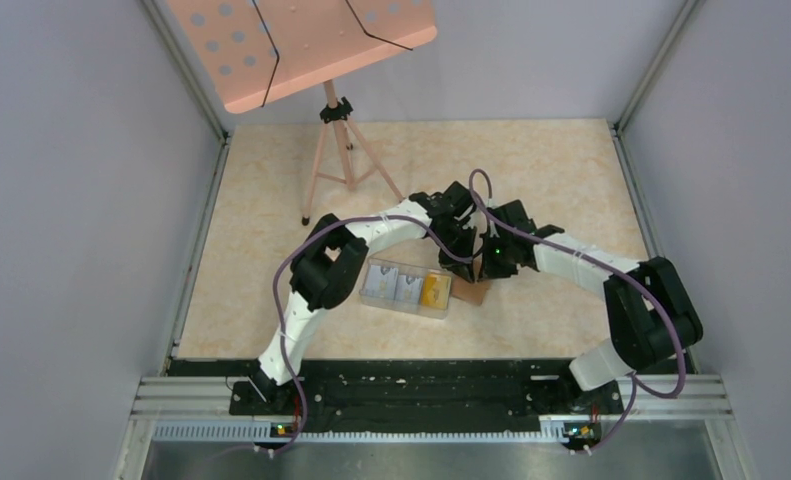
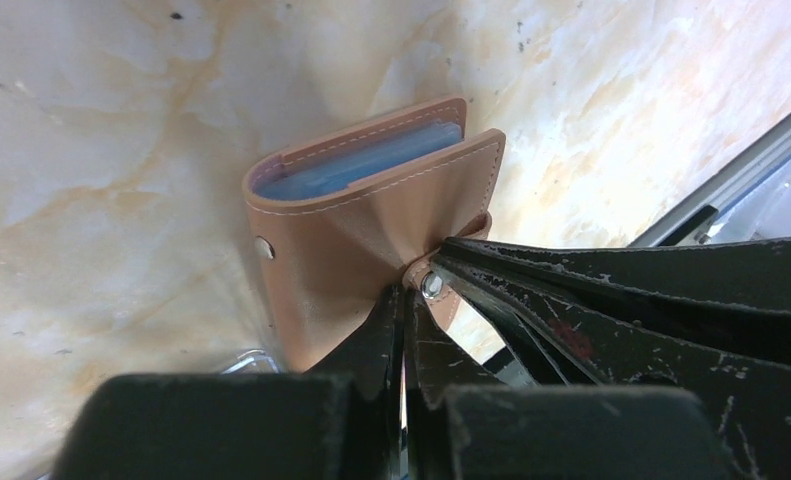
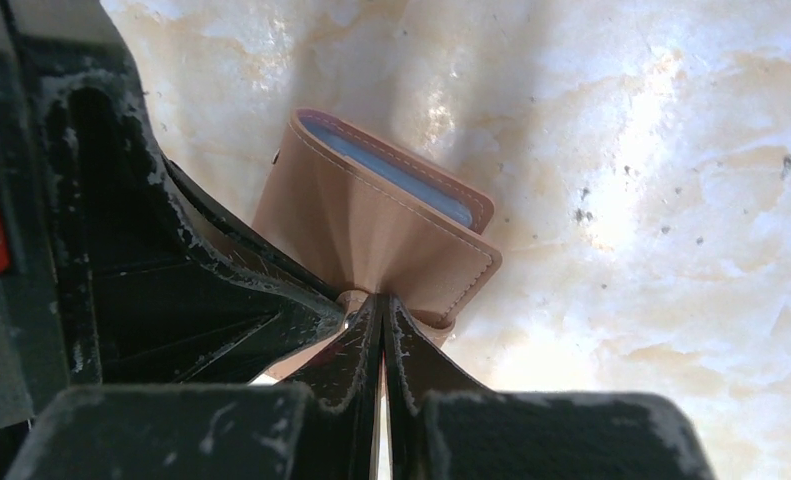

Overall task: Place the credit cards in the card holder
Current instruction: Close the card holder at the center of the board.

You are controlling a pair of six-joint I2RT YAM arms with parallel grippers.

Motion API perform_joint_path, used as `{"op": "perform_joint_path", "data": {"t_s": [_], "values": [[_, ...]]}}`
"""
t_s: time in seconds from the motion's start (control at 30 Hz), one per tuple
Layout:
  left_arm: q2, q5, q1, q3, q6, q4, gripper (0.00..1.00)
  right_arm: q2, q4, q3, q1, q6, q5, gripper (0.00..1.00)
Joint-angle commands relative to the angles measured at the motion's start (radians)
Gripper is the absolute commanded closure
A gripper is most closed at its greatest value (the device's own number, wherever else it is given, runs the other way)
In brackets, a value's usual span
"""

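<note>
**Pinching the card holder with both hands**

My left gripper [image 2: 408, 298] is clamped tight. Its fingers [image 2: 371, 345] show only a hairline slit between them, and their tips bite the strap of the brown card holder [image 2: 371, 215] right beside the metal snap stud [image 2: 431, 287]. My right gripper [image 3: 379, 312] is closed just as hard, its fingers [image 3: 416, 350] meeting on the same strap. In each wrist view the other hand's dark fingers crowd in: from 3 o'clock in the left view, from 9 o'clock in the right view.

The near cover of the holder is drawn into creases that fan out from the pinch point. Its two covers stand a little apart at 12 o'clock, with pale blue sleeves [image 2: 356, 170] showing between them. A second snap sits on the cover toward 9 o'clock in the left view. Whether the holder rests on the marbled table [image 2: 101, 150] or hangs just above it, I cannot tell.

From above, the holder lies under my two wrists, touching or just beside the 3 o'clock end of a clear tray [image 1: 403, 307]. The credit cards [image 1: 408, 288] lie in that tray: two pale ones toward 9 o'clock and a yellow-orange one toward 3 o'clock.
</note>
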Motion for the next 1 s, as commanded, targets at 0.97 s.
{"op": "perform_joint_path", "data": {"t_s": [0.97], "values": [[-0.093, -0.029, -0.020, -0.013, 0.020, 0.011, 1.00, -0.062, -0.101, 0.015, -0.088, 0.011, -0.166, 1.00]]}}
